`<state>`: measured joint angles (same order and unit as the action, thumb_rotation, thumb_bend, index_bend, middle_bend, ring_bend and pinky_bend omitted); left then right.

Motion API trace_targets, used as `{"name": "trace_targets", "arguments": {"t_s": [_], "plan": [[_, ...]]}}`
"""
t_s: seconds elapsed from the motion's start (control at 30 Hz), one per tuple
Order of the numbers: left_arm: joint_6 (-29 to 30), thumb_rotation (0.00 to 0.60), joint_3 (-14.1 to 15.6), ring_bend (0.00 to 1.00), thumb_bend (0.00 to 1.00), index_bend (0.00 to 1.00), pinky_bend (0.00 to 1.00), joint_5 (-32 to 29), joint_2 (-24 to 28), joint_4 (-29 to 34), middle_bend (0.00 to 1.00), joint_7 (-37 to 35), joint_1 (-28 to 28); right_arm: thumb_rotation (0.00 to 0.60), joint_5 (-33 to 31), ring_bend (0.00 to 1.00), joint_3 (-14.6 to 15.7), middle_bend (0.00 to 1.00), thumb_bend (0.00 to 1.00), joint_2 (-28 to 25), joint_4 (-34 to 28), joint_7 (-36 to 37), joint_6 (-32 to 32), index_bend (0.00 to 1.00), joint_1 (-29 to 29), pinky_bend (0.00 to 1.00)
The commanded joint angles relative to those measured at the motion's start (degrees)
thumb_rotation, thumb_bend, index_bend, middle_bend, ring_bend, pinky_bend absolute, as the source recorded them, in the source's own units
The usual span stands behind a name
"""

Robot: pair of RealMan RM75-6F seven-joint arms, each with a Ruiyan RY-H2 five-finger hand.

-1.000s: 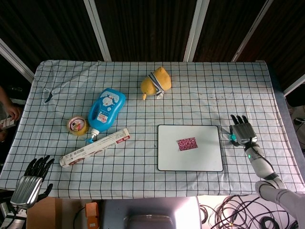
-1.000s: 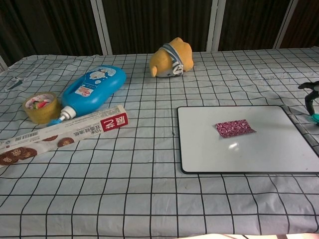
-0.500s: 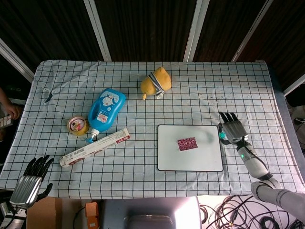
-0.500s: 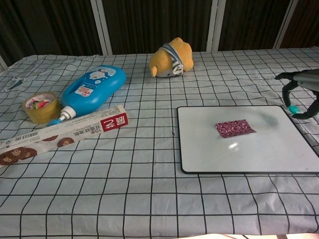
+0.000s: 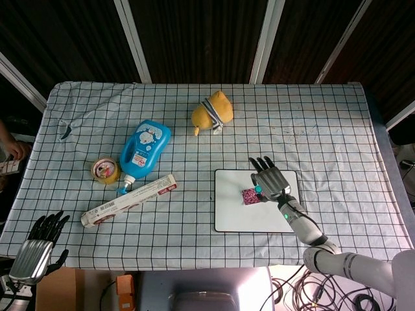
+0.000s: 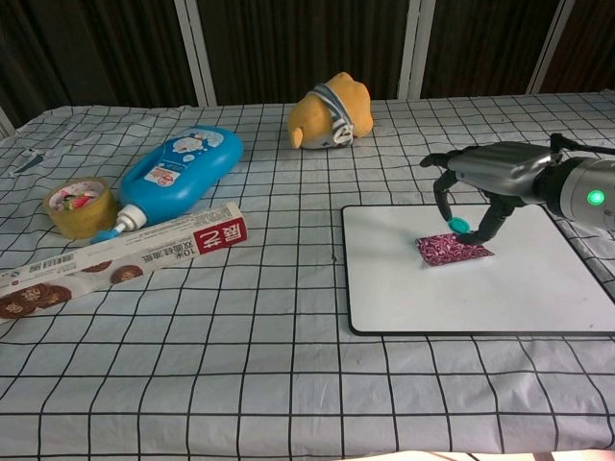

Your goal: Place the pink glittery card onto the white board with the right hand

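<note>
The pink glittery card [image 5: 249,197] [image 6: 448,250] lies flat on the white board [image 5: 233,217] [image 6: 461,298], near its upper middle. My right hand [image 5: 271,180] [image 6: 485,178] hovers over the card's right end with its fingers spread and curved downward, holding a small round teal object. In the chest view one fingertip comes down very close to the card's right edge; whether it touches is unclear. My left hand [image 5: 35,249] hangs off the table's near left corner with its fingers apart and empty; the chest view does not show it.
A blue bottle [image 5: 144,150] [image 6: 178,173], a tape roll [image 5: 105,170] [image 6: 79,205] and a long biscuit box [image 5: 130,199] [image 6: 125,254] lie on the left half of the checked cloth. A yellow plush toy [image 5: 213,111] [image 6: 333,110] sits behind the board.
My right hand has swept left from the table's right side, past the board's right edge, to a spot over the card. The card, board and left hand have stayed put.
</note>
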<state>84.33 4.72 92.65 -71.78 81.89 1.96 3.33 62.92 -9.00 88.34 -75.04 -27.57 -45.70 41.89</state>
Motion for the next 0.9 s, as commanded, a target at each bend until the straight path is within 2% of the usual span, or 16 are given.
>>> {"name": "trace_targets", "arguments": {"t_s": [0.03,0.27,0.43,0.63,0.8,0.9], "plan": [[0.7,0.6,0.1,0.0,0.37,0.0,0.01,0.0,0.3,-0.2,0.0,-0.6,-0.5,0.6,-1.7,0.0,1.2,0.0,0.21,1.2,-1.7,-3.8,-0.3,0.52,0.8,0.0],[1.2,0.6,0.1,0.0,0.37,0.0,0.01,0.1,0.3,-0.4,0.0,-0.8,-0.9,0.6,-4.8,0.0,1.9,0.0,0.21,1.9,-2.2,-7.0,-1.5,0.51,1.3,0.0],[1.0,0.6,0.0,0.0,0.37,0.0,0.0,0.0,0.3,-0.2,0.0,-0.6,-0.9,0.6,-5.8,0.0,2.6,0.0,0.21,2.0,-1.9,-8.0,-1.9,0.47,1.6,0.0],[0.8,0.6,-0.1,0.0,0.37,0.0,0.01,0.0,0.4,0.1,0.0,-0.5,-0.8,0.6,-6.8,0.0,3.0,0.0,0.22,0.7,-3.2,-8.1,-2.6,0.32,1.6,0.0],[1.4,0.6,-0.2,0.0,0.37,0.0,0.01,0.2,0.5,0.3,0.0,-0.7,-0.9,0.6,-3.5,0.0,3.2,0.0,0.21,-2.7,-7.4,-4.9,-5.1,0.29,0.2,0.0],[2.6,0.6,-0.5,0.0,0.37,0.0,0.0,0.6,0.8,0.5,0.0,-1.4,-1.2,0.6,1.9,0.0,4.3,0.0,0.21,-7.0,-12.4,-1.1,-9.3,0.26,-2.5,0.0]]}}
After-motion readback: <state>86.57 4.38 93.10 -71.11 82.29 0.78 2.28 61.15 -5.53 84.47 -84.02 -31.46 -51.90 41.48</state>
